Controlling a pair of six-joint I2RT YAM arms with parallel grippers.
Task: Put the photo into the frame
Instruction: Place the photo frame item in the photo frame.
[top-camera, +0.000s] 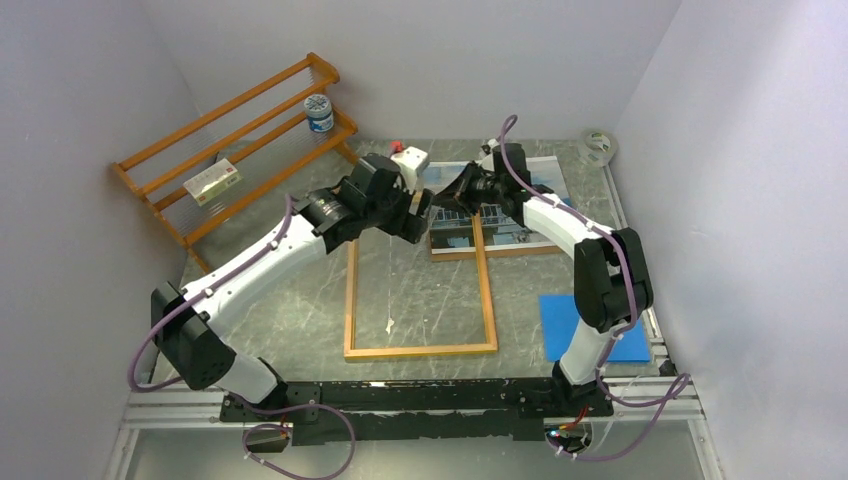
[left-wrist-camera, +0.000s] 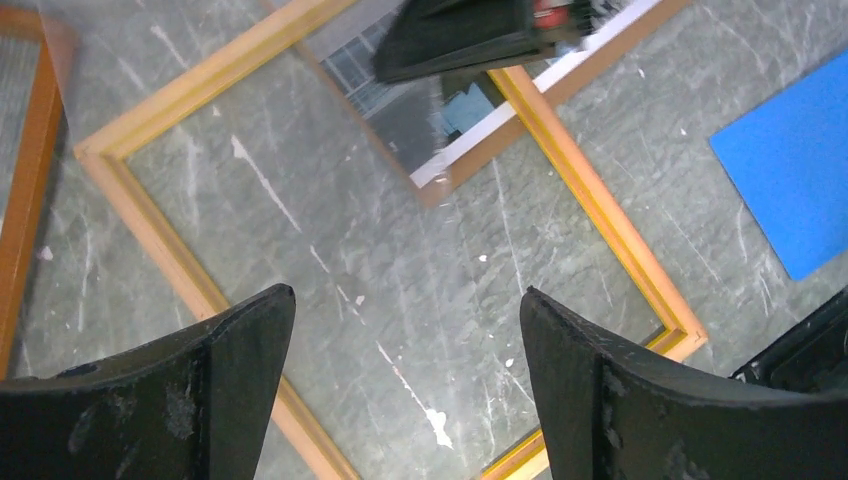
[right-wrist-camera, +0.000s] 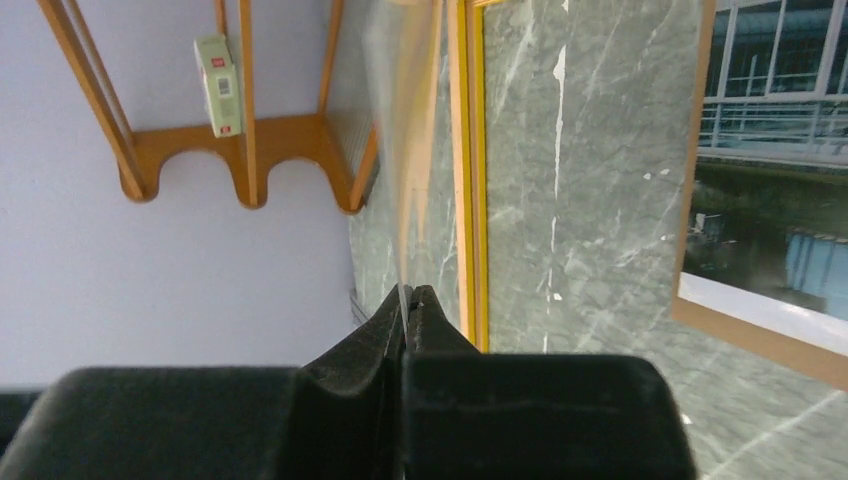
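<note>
The frame lies flat in the middle of the desk, one short rail toward the near edge. Bare desk shows through its opening.

The photo lies picture up on a brown board toward the far edge, right of the middle. Its near left corner reaches into the frame's opening, where the frame's right rail crosses it. The left wrist view shows that corner, with the photo and the board's rim inside the opening.

The right gripper is over the frame's far end. Its fingers are pressed together on the edge of a thin clear pane. The pane runs up from the tips as a blurred streak beside the frame's left rail. The photo and the board lie past that rail.

The left gripper is just beside the right one, above the frame. Its fingers are spread wide with nothing between them.

A wooden rack stands in the far left corner with a can and a small box on it. A blue sheet lies near the right edge, and a tape roll sits in the far right corner.
</note>
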